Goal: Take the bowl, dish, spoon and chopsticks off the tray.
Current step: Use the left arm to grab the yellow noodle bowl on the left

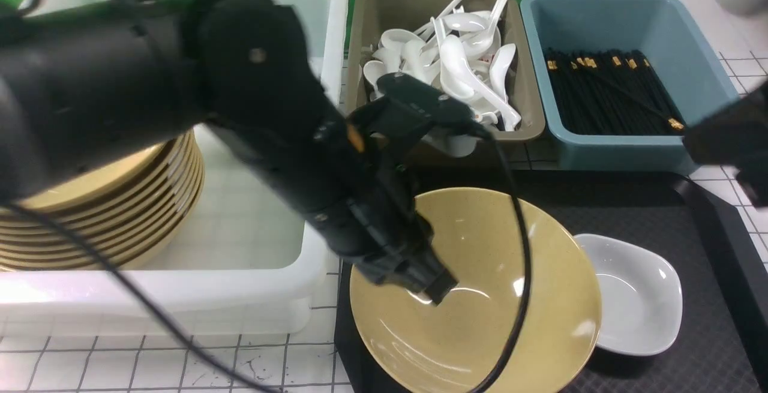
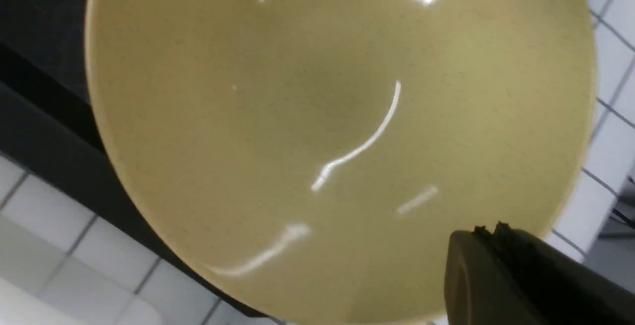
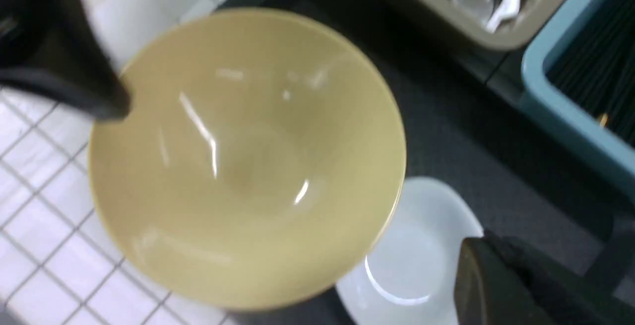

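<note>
The bowl [image 1: 510,297] sits at the left end of the tray [image 1: 660,213], its rim reaching past the tray's edge over the white tiled surface [image 1: 120,363]. The dish [image 1: 636,294] lies on the tray just beside it, on the right. The left end effector [image 1: 435,288] hovers over the bowl with its fingers closed on nothing. It is not clenched on the bowl. The right end effector [image 3: 496,290] hangs over the tray near the dish, blurred, its fingers nearly closed.
</note>
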